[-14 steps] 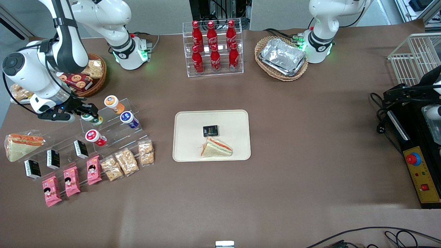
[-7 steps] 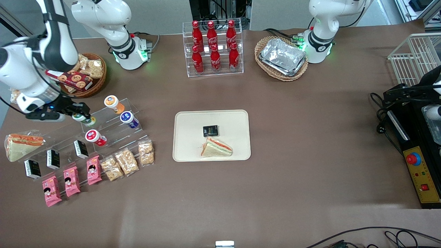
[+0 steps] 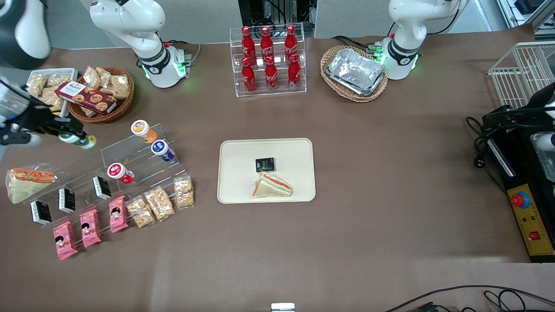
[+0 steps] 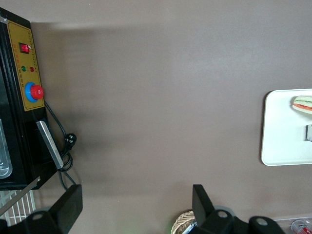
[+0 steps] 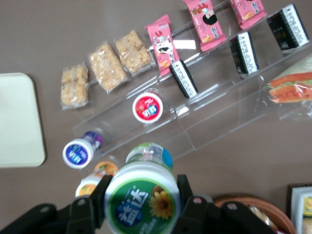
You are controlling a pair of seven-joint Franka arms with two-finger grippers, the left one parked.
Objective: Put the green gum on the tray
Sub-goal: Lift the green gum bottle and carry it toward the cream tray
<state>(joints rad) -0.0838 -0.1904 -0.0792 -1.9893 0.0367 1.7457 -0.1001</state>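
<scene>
My right gripper [image 3: 71,135] is shut on the green gum [image 3: 80,140], a small white canister with a green lid, and holds it in the air above the table, off the clear display steps [image 3: 130,162]. In the right wrist view the green gum [image 5: 142,196] sits between the two black fingers [image 5: 87,207], its lid label facing the camera. The cream tray [image 3: 234,149] lies at the table's middle, well toward the parked arm from the gripper; a wrapped sandwich [image 3: 272,186] and a small black packet [image 3: 265,164] lie on it. The tray's corner also shows in the right wrist view [image 5: 17,122].
On the clear steps stand orange-lidded [image 3: 143,130], blue-lidded [image 3: 161,149] and red-lidded [image 3: 119,172] canisters, black packets [image 3: 101,187], pink bars [image 3: 90,227] and nut bars [image 3: 159,203]. A wicker snack basket [image 3: 100,93] is near the gripper. Cola bottles [image 3: 269,60] and foil trays [image 3: 355,71] stand farther back.
My gripper has lifted the green gum off the display steps and carried it up and away from them, toward the working arm's end of the table. Nothing else moved.
</scene>
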